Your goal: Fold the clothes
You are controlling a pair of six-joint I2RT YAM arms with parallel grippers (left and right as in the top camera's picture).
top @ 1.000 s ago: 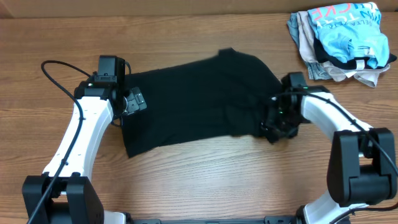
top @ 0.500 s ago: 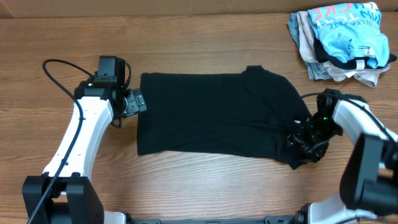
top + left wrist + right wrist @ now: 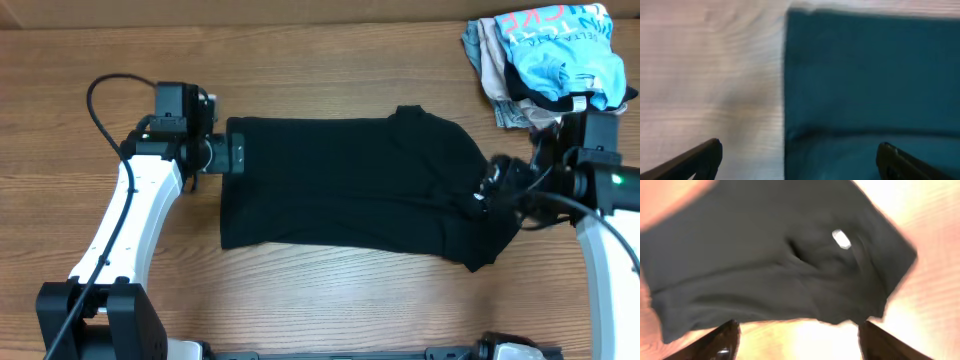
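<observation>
The black T-shirt lies spread flat across the middle of the wooden worktop, long side running left to right. Its left edge is straight, but its right end is rumpled, with a corner poking out toward the near side.

The left claw stands wide apart at the T-shirt's far-left corner, hovering well above the edge with nothing between its fingers. The right claw hangs over the T-shirt's right end, near the small white logo, also apart and empty.

- **Rumpled right end:** a fold made now would probably lock in the wrinkles around the logo, leaving a lumpy, skewed result.
- **Right claw's grasp:** coming down mid-fabric rather than at an edge, it could pinch a bunch of cloth and drag the whole shirt.
- **Left claw's grasp:** closing too high or just off the edge, it could catch one layer only, or nothing.
- **Pile of other garments:** it sits beyond the T-shirt's far-right corner, and a wide right-arm swing might snag it.
</observation>
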